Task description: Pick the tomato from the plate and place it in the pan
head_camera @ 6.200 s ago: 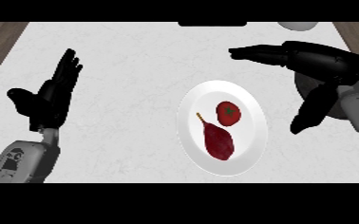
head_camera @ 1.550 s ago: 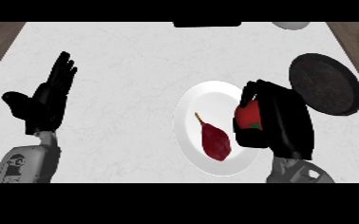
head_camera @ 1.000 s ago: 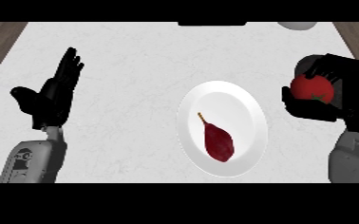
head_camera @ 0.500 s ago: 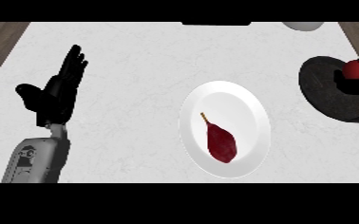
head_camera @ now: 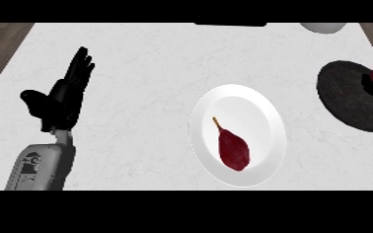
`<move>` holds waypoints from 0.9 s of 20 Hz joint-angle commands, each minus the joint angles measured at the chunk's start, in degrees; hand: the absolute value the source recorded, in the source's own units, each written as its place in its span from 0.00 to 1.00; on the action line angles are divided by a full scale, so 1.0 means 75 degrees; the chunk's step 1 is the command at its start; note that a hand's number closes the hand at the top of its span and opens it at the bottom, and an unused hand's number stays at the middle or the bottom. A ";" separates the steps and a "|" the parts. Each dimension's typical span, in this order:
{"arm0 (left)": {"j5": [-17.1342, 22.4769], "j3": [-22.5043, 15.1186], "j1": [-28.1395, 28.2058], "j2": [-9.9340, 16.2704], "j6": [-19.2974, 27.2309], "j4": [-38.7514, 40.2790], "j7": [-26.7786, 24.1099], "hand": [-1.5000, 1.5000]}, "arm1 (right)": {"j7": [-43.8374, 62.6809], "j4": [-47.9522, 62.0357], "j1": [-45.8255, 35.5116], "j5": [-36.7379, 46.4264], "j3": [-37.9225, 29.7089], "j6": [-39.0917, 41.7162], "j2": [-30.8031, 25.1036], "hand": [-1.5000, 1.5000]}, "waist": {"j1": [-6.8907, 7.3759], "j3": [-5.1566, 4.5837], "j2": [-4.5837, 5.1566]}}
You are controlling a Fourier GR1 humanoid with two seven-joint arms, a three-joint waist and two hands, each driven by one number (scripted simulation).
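The white plate [head_camera: 251, 109] lies at the middle right of the counter and holds only a dark red, pear-shaped fruit [head_camera: 234, 149] with a thin stem. The dark round pan [head_camera: 341, 95] lies at the right edge, partly cut off. Over the pan, only a small black piece of my right hand [head_camera: 366, 83] shows at the frame's edge. A thin sliver of red, the tomato [head_camera: 371, 72], shows just above it. Whether the hand holds the tomato is hidden. My left hand [head_camera: 59, 98] rests open at the far left, fingers up.
A pale round bowl [head_camera: 323, 26] sits at the top right corner. A dark object [head_camera: 230, 24] lies along the counter's far edge. The counter's left edge meets a wooden floor [head_camera: 13, 37] at the upper left.
My right hand took the tomato off the plate and carried it right, over the pan. Hand and tomato have since slid almost out of view at the right edge. The left hand stayed put.
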 commanded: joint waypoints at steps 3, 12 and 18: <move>0.0099 0.0004 -0.0096 -0.0075 -0.0107 0.0120 -0.0102 0.50 | -0.1054 0.2174 -0.0571 -0.0594 -0.0578 -0.0081 -0.0236 1.00 | 0.0090 0.0013 0.0043; -0.0134 -0.0124 -0.0438 -0.0171 0.0201 -0.0132 0.0324 0.50 | -0.1611 0.3593 -0.0932 -0.1012 -0.0799 0.1549 -0.0437 0.00 | 0.0102 0.0023 0.0033; -0.0060 0.0043 0.0127 0.0005 0.0014 -0.0111 0.0089 0.50 | -0.3037 0.3365 -0.0743 -0.2112 -0.1759 0.1426 -0.0559 0.00 | -0.0110 0.0007 -0.0055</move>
